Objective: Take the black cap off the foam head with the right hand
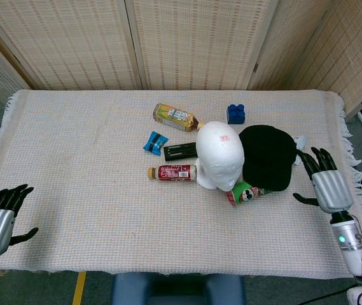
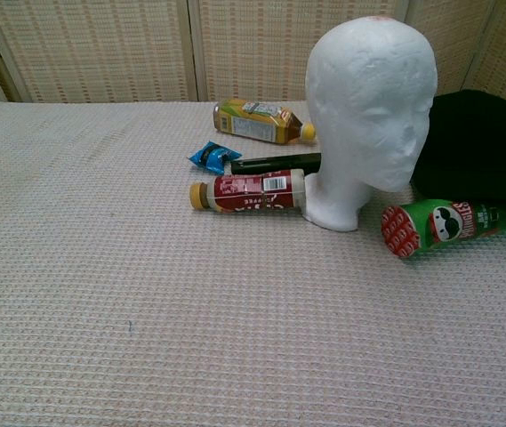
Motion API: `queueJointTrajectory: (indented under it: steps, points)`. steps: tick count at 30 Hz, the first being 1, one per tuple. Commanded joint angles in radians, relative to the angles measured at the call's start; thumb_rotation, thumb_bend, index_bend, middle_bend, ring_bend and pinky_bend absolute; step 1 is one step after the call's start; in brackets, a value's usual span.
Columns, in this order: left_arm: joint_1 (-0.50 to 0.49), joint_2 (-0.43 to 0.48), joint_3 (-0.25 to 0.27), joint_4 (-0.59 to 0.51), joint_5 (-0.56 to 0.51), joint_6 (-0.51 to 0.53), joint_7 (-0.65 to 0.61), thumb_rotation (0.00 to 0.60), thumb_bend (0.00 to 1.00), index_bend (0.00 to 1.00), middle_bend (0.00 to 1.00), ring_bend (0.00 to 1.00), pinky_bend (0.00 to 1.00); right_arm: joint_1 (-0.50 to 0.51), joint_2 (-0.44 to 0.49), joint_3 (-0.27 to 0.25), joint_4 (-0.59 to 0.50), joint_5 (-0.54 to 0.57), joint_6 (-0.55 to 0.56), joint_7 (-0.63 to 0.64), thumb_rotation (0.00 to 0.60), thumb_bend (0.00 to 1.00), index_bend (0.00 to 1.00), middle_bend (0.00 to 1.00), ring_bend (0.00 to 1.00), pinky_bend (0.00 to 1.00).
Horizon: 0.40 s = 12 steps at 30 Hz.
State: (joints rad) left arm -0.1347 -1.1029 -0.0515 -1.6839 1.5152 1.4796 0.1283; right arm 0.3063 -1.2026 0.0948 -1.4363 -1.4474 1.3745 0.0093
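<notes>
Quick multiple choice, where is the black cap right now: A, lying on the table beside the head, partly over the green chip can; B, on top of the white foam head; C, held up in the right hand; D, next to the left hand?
A: the black cap lies on the table beside the bare white foam head, overlapping the green chip can, while the right hand sits apart from it, fingers spread.

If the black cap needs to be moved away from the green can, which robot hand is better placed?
The right robot hand: it is open beside the black cap, while the left robot hand is over the table's near left corner.
</notes>
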Motion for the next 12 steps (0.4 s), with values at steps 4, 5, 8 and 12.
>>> queueJointTrajectory:
  steps: [4, 5, 8, 12]
  points:
    - [0.011, -0.015, 0.000, 0.011, 0.018, 0.033, 0.010, 0.600, 0.05, 0.19, 0.16, 0.18, 0.16, -0.146, 0.088, -0.070, -0.101, -0.046, 0.156, -0.003, 0.600, 0.01, 0.17, 0.25, 0.11, 0.09]
    - [0.013, -0.017, -0.001, 0.014, 0.020, 0.039, 0.014, 0.600, 0.05, 0.19, 0.16, 0.18, 0.16, -0.159, 0.094, -0.078, -0.108, -0.051, 0.167, -0.003, 0.600, 0.02, 0.17, 0.26, 0.11, 0.09]
    - [0.020, -0.028, -0.003, 0.019, 0.026, 0.060, 0.018, 0.600, 0.05, 0.19, 0.16, 0.18, 0.16, -0.193, 0.108, -0.098, -0.125, -0.067, 0.191, -0.003, 0.600, 0.05, 0.17, 0.26, 0.11, 0.10]
    - [0.027, -0.040, -0.004, 0.028, 0.031, 0.076, 0.016, 0.600, 0.05, 0.19, 0.16, 0.18, 0.16, -0.215, 0.109, -0.102, -0.129, -0.085, 0.212, 0.024, 0.600, 0.06, 0.17, 0.26, 0.11, 0.11]
